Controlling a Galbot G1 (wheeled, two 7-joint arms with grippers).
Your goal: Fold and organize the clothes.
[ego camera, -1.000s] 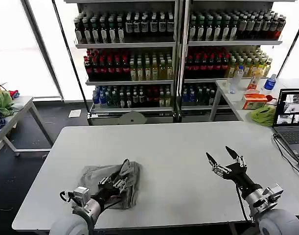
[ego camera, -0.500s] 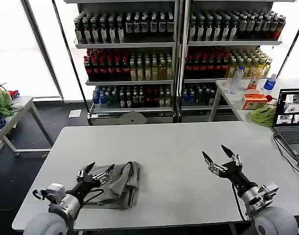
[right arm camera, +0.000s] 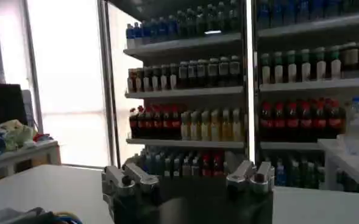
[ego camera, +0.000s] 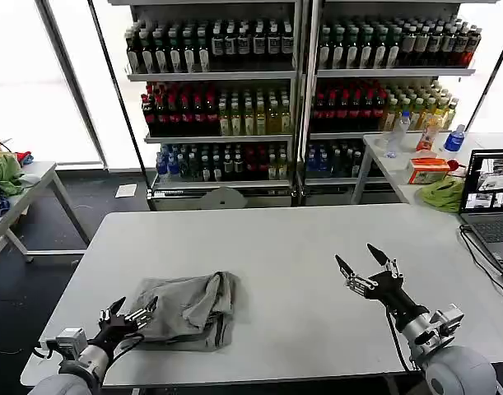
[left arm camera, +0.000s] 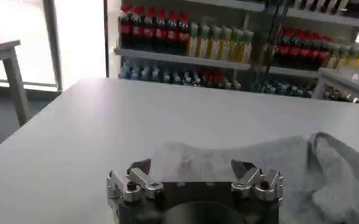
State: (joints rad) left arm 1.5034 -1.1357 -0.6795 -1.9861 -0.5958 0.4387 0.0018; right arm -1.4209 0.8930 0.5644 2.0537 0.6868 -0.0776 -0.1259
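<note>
Grey cotton shirt (ego camera: 183,309) lies bunched on the white table (ego camera: 284,247), its chest print folded out of sight. The left gripper (ego camera: 128,313) sits at its near-left edge, fingers spread, gripping nothing. The right gripper (ego camera: 368,263) hovers well apart, spread too. Behind stand bottle-stocked shelves (ego camera: 226,90); a laptop (ego camera: 491,202) is cut off at the right edge.

I can read no text, brand, number or sign here; the labels on the shelved bottles (ego camera: 235,115) behind my table are too small for me to make out.
</note>
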